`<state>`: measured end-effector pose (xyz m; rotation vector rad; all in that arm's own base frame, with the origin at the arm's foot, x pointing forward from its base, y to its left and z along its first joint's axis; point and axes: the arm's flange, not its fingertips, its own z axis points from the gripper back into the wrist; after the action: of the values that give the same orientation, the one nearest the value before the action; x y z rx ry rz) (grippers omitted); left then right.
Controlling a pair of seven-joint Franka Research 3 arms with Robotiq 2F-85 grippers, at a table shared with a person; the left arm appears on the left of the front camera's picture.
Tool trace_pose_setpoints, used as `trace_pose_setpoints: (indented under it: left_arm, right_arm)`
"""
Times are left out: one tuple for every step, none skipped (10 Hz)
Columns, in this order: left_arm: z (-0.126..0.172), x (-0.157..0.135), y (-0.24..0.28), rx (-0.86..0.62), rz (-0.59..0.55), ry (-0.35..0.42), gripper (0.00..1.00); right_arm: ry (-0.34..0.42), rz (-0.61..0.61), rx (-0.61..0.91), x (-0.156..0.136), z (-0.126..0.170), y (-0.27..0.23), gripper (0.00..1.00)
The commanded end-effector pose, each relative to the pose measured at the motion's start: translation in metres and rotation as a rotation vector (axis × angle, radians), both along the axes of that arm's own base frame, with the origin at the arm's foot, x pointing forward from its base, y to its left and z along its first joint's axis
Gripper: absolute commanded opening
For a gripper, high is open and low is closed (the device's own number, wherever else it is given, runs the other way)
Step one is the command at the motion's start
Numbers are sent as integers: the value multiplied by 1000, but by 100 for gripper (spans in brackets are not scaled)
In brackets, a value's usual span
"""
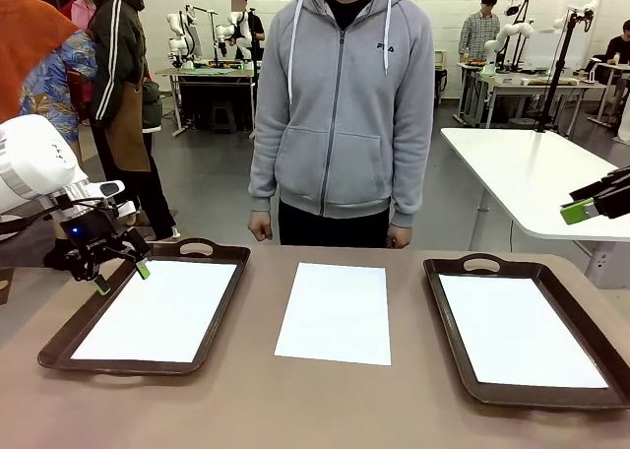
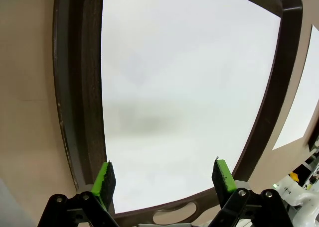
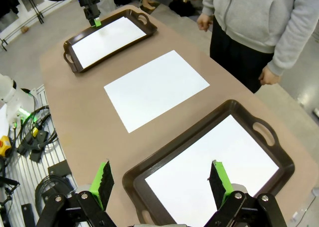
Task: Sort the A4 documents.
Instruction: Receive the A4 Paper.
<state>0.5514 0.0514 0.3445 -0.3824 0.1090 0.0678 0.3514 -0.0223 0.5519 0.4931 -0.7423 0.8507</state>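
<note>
My left claw [image 1: 122, 278] is spread wide with nothing between the green pads. It hangs over the far left corner of the left tray [image 1: 128, 367], right by the handle at that end. From my left wrist, the right fingertip sits over the white of the left sheet [image 1: 162, 311], the left one at the sheet's left edge. I cannot tell whether they touch the paper. That A4 sheet lies flat inside the dark brown tray and covers nearly the whole floor of it.

My right claw [image 3: 161, 179] is spread too, and empty. It is up high at my right edge, well above the right tray [image 1: 551, 398]. From my right wrist I look down on that tray, with the right sheet [image 1: 517, 331] lying flat and square inside it, handles at both ends.

Between the two trays lies the middle sheet [image 1: 335, 313], bare on the brown table [image 1: 246, 410]. It is flat, its long sides run away from me, and it is clear of both rims. That makes three A4 sheets, one in each tray and one loose in the centre.

Across the table stands a person [image 1: 340, 95] in a grey zipped hoodie. Both hands hang loosely curled at the far edge, just behind the middle sheet and not touching anything.
</note>
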Motion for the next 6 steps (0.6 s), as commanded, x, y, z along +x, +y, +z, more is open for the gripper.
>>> trace_pose_setpoints:
  left_arm:
    - [0,-1,1,13,-9,3,100]
    - [0,-1,1,13,-9,3,100]
    - [0,0,0,0,0,0,100]
    - [17,7,-30,61,-55,-59,100]
    - [39,7,-54,85,-89,-124,100]
    - [68,-2,-76,120,-171,-223,100]
  right_arm:
    - [-1,5,5,0,-1,1,100]
    - [-1,5,5,0,-1,1,100]
    - [-1,5,5,0,-1,1,100]
    - [-1,5,5,0,-1,1,100]
    - [-1,5,5,0,-1,1,100]
    - [-1,5,5,0,-1,1,100]
